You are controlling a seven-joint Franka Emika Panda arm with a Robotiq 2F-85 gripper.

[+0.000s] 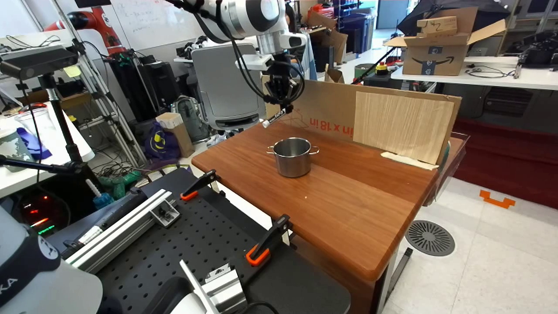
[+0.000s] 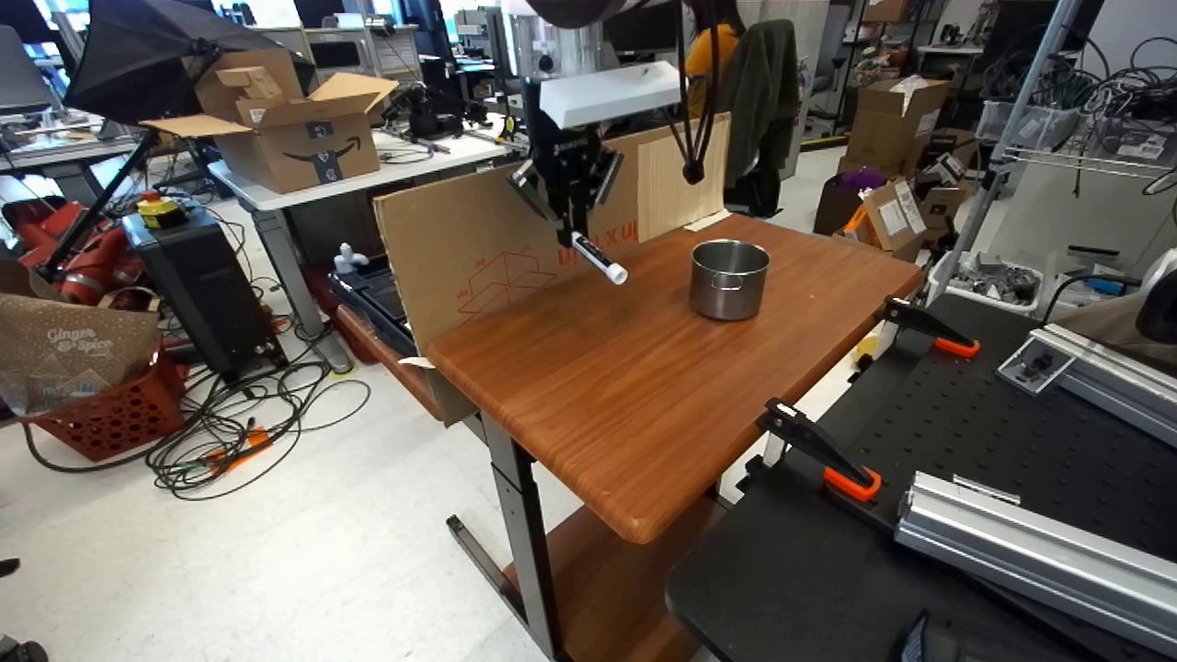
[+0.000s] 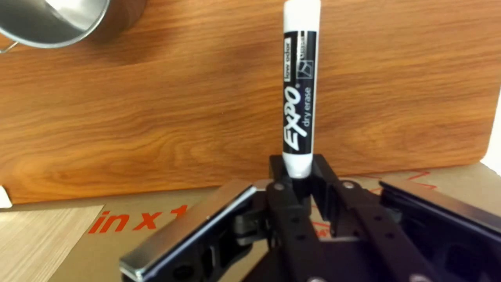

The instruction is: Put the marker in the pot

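In an exterior view, a steel pot stands upright on the wooden table, mid-frame; what shows of its inside, upper left of the wrist view, is plain metal. Farther back, above the table and well apart from the pot, the marker slants down toward the lower left; in the wrist view its long axis runs almost straight up. The gripper is clamped on its upper end, the rest jutting out past the jaws. Behind stands a cardboard panel. At upper right, a small box shows at the open top of a carton.
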